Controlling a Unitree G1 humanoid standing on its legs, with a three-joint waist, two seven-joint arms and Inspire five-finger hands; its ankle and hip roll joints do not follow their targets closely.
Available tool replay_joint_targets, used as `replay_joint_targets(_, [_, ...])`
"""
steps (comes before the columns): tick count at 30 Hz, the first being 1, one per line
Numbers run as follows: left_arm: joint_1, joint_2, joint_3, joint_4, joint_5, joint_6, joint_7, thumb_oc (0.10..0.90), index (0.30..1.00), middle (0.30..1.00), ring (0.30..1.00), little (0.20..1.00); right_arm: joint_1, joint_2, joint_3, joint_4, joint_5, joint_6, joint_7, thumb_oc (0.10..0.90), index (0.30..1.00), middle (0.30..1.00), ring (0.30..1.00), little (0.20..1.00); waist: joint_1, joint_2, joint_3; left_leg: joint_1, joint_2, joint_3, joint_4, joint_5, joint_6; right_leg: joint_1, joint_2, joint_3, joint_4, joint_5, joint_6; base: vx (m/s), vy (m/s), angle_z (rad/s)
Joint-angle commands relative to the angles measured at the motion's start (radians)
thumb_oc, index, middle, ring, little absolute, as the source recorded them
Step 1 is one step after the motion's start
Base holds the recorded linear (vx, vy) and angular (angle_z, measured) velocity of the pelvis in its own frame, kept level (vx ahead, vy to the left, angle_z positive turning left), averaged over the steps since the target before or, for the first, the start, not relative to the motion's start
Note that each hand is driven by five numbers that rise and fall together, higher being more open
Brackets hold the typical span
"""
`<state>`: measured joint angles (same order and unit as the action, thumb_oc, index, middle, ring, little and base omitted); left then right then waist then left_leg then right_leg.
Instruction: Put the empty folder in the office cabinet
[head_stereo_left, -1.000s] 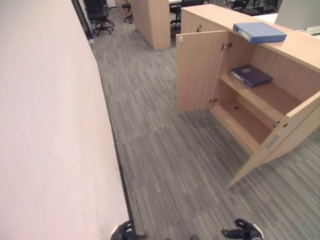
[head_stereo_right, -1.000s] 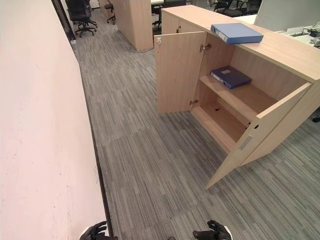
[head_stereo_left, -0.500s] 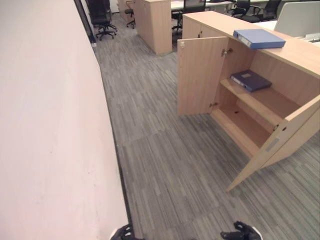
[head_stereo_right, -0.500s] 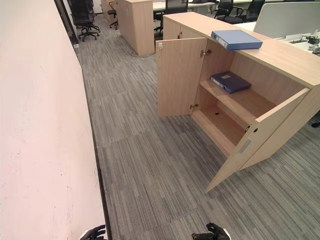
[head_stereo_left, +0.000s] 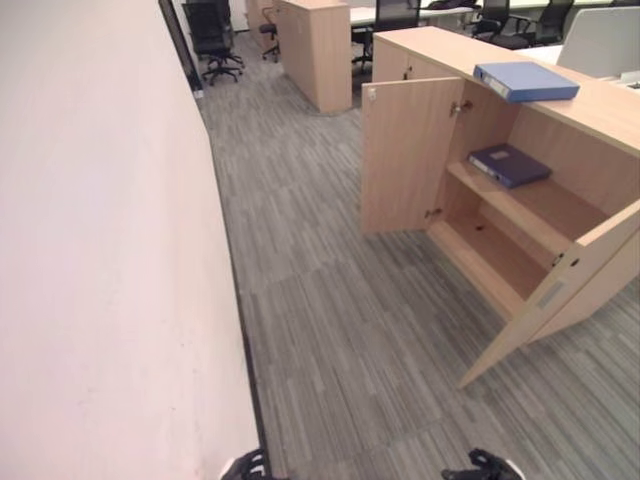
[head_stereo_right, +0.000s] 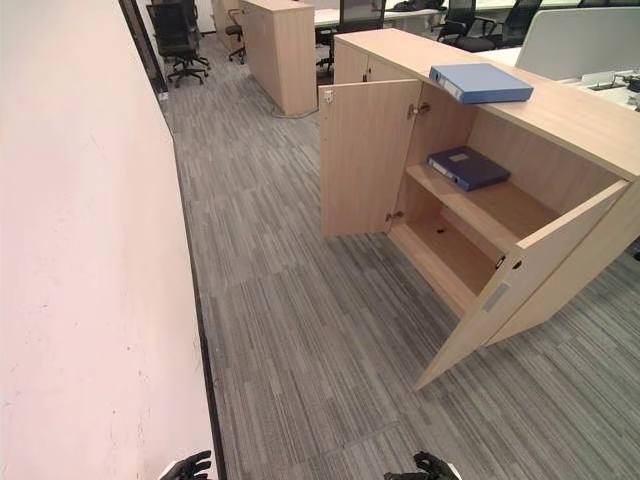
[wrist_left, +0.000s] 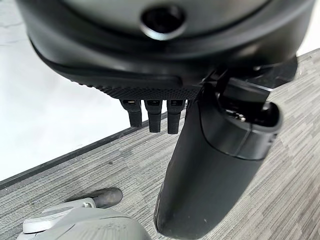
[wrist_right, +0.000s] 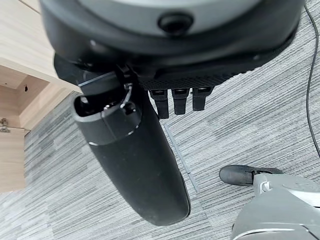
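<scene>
Blue folder (head_stereo_left: 525, 80) unmoved since before, atop cabinet (head_stereo_left: 603, 106), well apart from open, empty left hand (wrist_left: 210, 165) and right hand (wrist_right: 135, 165)

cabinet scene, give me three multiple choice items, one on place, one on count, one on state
1. Where does the lighter blue folder lie?
A. on the cabinet top
B. on the floor
C. on the lower shelf

2. How many blue folders are in view?
A. one
B. two
C. four

3. How do the cabinet doors stand?
A. both shut
B. both open
C. taken off

Key: 1 A, it lies flat on the cabinet top. 2 B, the lighter one on top and the darker blue folder on the upper shelf. 3 B, the far door and the near door both swing outward.
</scene>
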<state>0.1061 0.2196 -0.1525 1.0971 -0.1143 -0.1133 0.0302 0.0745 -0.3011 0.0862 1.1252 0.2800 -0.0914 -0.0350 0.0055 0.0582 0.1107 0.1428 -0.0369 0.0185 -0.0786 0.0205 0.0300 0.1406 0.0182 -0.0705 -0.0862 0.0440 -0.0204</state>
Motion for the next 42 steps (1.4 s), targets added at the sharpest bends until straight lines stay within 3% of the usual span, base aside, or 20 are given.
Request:
replay_joint_targets(1, [-0.082, 0.048, 0.016, 0.009, -0.026, -0.039, -0.006, 0.8, 0.9, 0.9, 0.9, 0.9, -0.063, -0.042, 0.001, 0.035, 0.022, -0.028, -0.007, 0.8, 0.9, 0.9, 0.9, 0.9, 0.024, -0.032, 0.02, 0.013, 0.115, -0.056, 0.025, -0.075, -0.102, -0.001, -0.085, 0.051, 0.053, -0.126, 0.113, 0.0, -0.056, 0.02])
replay_joint_targets(4, [-0.086, 0.05, 0.017, 0.007, -0.033, -0.038, -0.005, 0.8, 0.9, 0.9, 0.9, 0.9, -0.065, -0.042, 0.001, 0.035, 0.023, -0.027, -0.006, 0.8, 0.9, 0.9, 0.9, 0.9, 0.025, -0.032, 0.027, -0.002, 0.124, -0.061, 0.051, -0.079, -0.108, -0.01, -0.079, 0.05, 0.063, -0.132, 0.108, 0.01, -0.072, 0.01])
replay_joint_targets(8, [-0.09, 0.064, 0.018, -0.007, -0.051, -0.036, -0.009, 0.8, 0.9, 0.9, 0.9, 0.9, -0.074, -0.052, -0.004, 0.03, 0.038, -0.034, -0.011, 0.8, 0.9, 0.9, 0.9, 0.9, 0.03, -0.038, 0.066, -0.08, 0.146, -0.059, 0.223, -0.102, -0.142, -0.016, -0.054, 0.05, 0.097, -0.166, 0.08, -0.01, -0.139, 0.02])
replay_joint_targets(10, [-0.103, 0.065, 0.01, -0.019, -0.056, -0.037, -0.011, 0.8, 0.9, 0.9, 0.9, 0.9, -0.082, -0.06, -0.007, 0.026, 0.045, -0.037, -0.015, 0.8, 0.9, 0.9, 0.9, 0.9, 0.041, -0.041, 0.105, -0.207, 0.14, -0.088, 0.415, -0.012, -0.154, -0.01, -0.051, 0.044, 0.108, -0.165, 0.063, -0.07, -0.158, 0.11])
replay_joint_targets(11, [-0.108, 0.064, 0.006, -0.022, -0.058, -0.037, -0.005, 0.8, 0.9, 0.9, 0.9, 0.9, -0.091, -0.066, -0.011, 0.023, 0.051, -0.035, -0.022, 0.8, 0.9, 0.9, 0.9, 0.9, 0.048, -0.049, 0.129, -0.289, 0.122, -0.113, 0.551, 0.058, -0.144, -0.002, -0.052, 0.045, 0.118, -0.172, 0.045, -0.03, -0.118, 0.24])
replay_joint_targets(13, [-0.111, 0.065, 0.002, -0.024, -0.062, -0.038, -0.001, 0.8, 0.9, 0.9, 0.9, 0.9, -0.091, -0.071, -0.013, 0.023, 0.059, -0.032, -0.025, 0.8, 0.9, 0.9, 0.9, 0.9, 0.047, -0.051, 0.136, -0.329, 0.127, -0.106, 0.566, 0.078, -0.135, 0.005, -0.053, 0.045, 0.125, -0.182, 0.039, 0.13, -0.042, 0.2])
replay_joint_targets(16, [-0.106, 0.06, -0.002, -0.036, -0.07, -0.036, 0.0, 0.8, 0.9, 0.9, 0.9, 0.9, -0.087, -0.071, -0.025, 0.022, 0.075, -0.03, -0.032, 0.8, 0.9, 0.9, 0.9, 0.9, 0.07, -0.051, 0.142, -0.403, 0.141, -0.056, 0.462, 0.069, -0.12, 0.039, -0.051, 0.057, 0.13, -0.224, 0.039, 0.22, 0.028, 0.02])
replay_joint_targets(19, [-0.097, 0.056, -0.006, -0.03, -0.057, -0.032, 0.006, 0.8, 0.9, 0.9, 0.9, 0.9, -0.09, -0.06, -0.012, 0.033, 0.073, -0.028, -0.044, 0.8, 0.9, 0.9, 0.9, 0.9, 0.122, -0.026, 0.142, -0.48, 0.13, -0.071, 0.238, 0.142, -0.13, 0.099, -0.019, 0.101, 0.148, -0.295, 0.034, 0.37, 0.08, -0.02])
replay_joint_targets(21, [-0.096, 0.056, -0.004, -0.025, -0.059, -0.034, 0.009, 0.8, 0.9, 0.9, 0.9, 0.9, -0.094, -0.055, -0.006, 0.036, 0.074, -0.028, -0.047, 0.8, 0.9, 0.9, 0.9, 0.9, 0.137, -0.033, 0.143, -0.505, 0.125, -0.074, 0.2, 0.142, -0.129, 0.12, -0.021, 0.12, 0.162, -0.326, 0.031, 0.32, 0.062, -0.13])
replay_joint_targets(26, [-0.072, 0.058, 0.019, 0.01, -0.053, -0.034, 0.018, 0.8, 0.9, 0.9, 0.9, 0.9, -0.1, -0.04, 0.001, 0.053, 0.067, -0.02, -0.053, 0.8, 0.9, 0.9, 0.9, 0.9, 0.205, -0.048, 0.117, -0.573, 0.169, -0.081, 0.112, 0.175, -0.14, 0.24, -0.034, 0.222, 0.173, -0.402, 0.036, 0.43, 0.161, -0.51])
replay_joint_targets(31, [-0.059, 0.063, 0.028, 0.047, -0.029, -0.029, 0.02, 0.8, 0.9, 0.9, 0.9, 0.9, -0.096, -0.025, -0.002, 0.062, 0.06, -0.018, -0.048, 0.8, 0.9, 0.9, 0.9, 0.9, 0.227, -0.067, 0.088, -0.575, 0.202, -0.077, 0.131, 0.214, -0.153, 0.29, -0.079, 0.263, 0.173, -0.411, 0.067, 0.33, 0.243, -0.72])
replay_joint_targets(32, [-0.064, 0.069, 0.028, 0.053, -0.016, -0.03, 0.024, 0.8, 0.9, 0.9, 0.9, 0.9, -0.093, -0.013, -0.009, 0.066, 0.058, -0.018, -0.049, 0.8, 0.9, 0.9, 0.9, 0.9, 0.221, -0.077, 0.069, -0.575, 0.211, -0.063, 0.157, 0.241, -0.159, 0.277, -0.103, 0.259, 0.17, -0.395, 0.089, 0.26, 0.296, -0.14])
replay_joint_targets(34, [-0.07, 0.078, 0.026, 0.06, -0.007, -0.03, 0.025, 0.8, 0.9, 0.9, 0.9, 0.9, -0.094, -0.003, -0.019, 0.076, 0.064, -0.017, -0.048, 0.8, 0.9, 0.9, 0.9, 0.9, 0.217, -0.097, 0.045, -0.586, 0.201, -0.047, 0.201, 0.235, -0.157, 0.253, -0.141, 0.249, 0.174, -0.34, 0.128, 0.34, 0.371, 0.15])
replay_joint_targets(35, [-0.076, 0.088, 0.025, 0.058, -0.003, -0.031, 0.026, 0.8, 0.9, 0.9, 0.9, 0.9, -0.093, 0.008, -0.023, 0.08, 0.065, -0.018, -0.046, 0.8, 0.9, 0.9, 0.9, 0.9, 0.218, -0.115, 0.026, -0.587, 0.182, -0.029, 0.229, 0.202, -0.138, 0.223, -0.172, 0.251, 0.21, -0.235, 0.167, 0.25, 0.263, 0.41])
replay_joint_targets(36, [-0.076, 0.088, 0.025, 0.058, -0.003, -0.031, 0.026, 0.8, 0.9, 0.9, 0.9, 0.9, -0.092, 0.008, -0.022, 0.079, 0.065, -0.017, -0.046, 0.8, 0.9, 0.9, 0.9, 0.9, 0.219, -0.117, 0.025, -0.589, 0.181, -0.027, 0.231, 0.201, -0.137, 0.222, -0.174, 0.251, 0.208, -0.235, 0.168, 0.3, 0.297, 0.4])
replay_joint_targets(38, [-0.088, 0.103, 0.025, 0.052, -0.004, -0.032, 0.027, 0.8, 0.9, 0.9, 0.9, 0.9, -0.097, 0.017, -0.026, 0.08, 0.068, -0.019, -0.042, 0.8, 0.9, 0.9, 0.9, 0.9, 0.223, -0.126, 0.018, -0.568, 0.169, 0.001, 0.238, 0.149, -0.11, 0.169, -0.189, 0.245, 0.311, -0.087, 0.211, 0.24, 0.245, -0.05])
replay_joint_targets(40, [-0.106, 0.12, 0.022, 0.03, -0.014, -0.033, 0.03, 0.8, 0.9, 0.9, 0.9, 0.9, -0.116, 0.022, -0.03, 0.069, 0.074, -0.018, -0.043, 0.8, 0.9, 0.9, 0.9, 0.9, 0.209, -0.106, 0.041, -0.519, 0.164, 0.021, 0.238, 0.098, -0.082, 0.075, -0.195, 0.203, 0.491, 0.06, 0.247, 0.24, 0.331, -0.23])
replay_joint_targets(41, [-0.112, 0.125, 0.019, 0.012, -0.019, -0.034, 0.031, 0.8, 0.9, 0.9, 0.9, 0.9, -0.127, 0.024, -0.029, 0.061, 0.078, -0.02, -0.046, 0.8, 0.9, 0.9, 0.9, 0.9, 0.202, -0.071, 0.051, -0.489, 0.182, 0.031, 0.229, 0.085, -0.066, 0.022, -0.177, 0.171, 0.566, 0.113, 0.243, 0.24, 0.382, 0.04])
replay_joint_targets(42, [-0.118, 0.13, 0.015, -0.003, -0.021, -0.035, 0.031, 0.8, 0.9, 0.9, 0.9, 0.9, -0.133, 0.026, -0.03, 0.054, 0.078, -0.021, -0.047, 0.8, 0.9, 0.9, 0.9, 0.9, 0.187, -0.059, 0.062, -0.455, 0.175, 0.039, 0.224, 0.06, -0.054, -0.013, -0.18, 0.127, 0.631, 0.11, 0.247, 0.16, 0.265, 0.21])
